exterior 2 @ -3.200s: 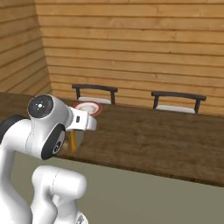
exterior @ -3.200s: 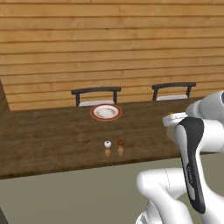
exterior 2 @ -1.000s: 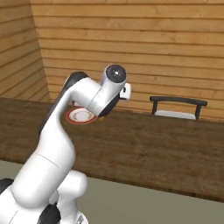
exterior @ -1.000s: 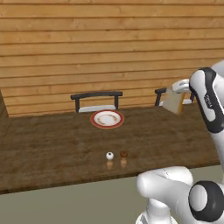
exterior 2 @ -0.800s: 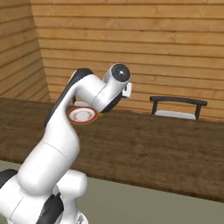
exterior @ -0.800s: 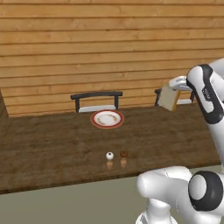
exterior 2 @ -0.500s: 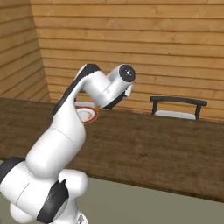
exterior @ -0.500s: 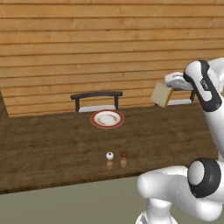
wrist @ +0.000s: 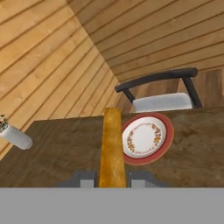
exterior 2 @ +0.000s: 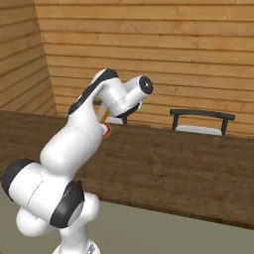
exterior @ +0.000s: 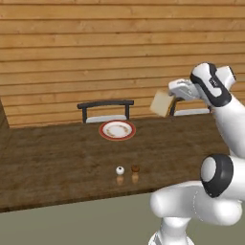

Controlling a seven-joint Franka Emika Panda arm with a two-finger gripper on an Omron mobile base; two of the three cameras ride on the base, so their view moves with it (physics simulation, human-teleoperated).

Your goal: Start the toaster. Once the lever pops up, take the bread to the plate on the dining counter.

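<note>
My gripper is shut on the bread, a tan toast slice held up in the air above the dining counter, to the right of the plate. In the hand view the bread stands edge-on between my fingertips, with the red-rimmed plate just right of it on the dark wood. In the right base view the arm hides most of the plate and the bread shows as a thin sliver. The toaster is out of view.
Two small shakers stand near the counter's front edge. Two dark chairs sit behind the counter against the plank wall. A grey cylinder with greenery stands at the counter's far end.
The arm has swung the bread leftward, closer to the plate. The grip on the bread stays the same.
</note>
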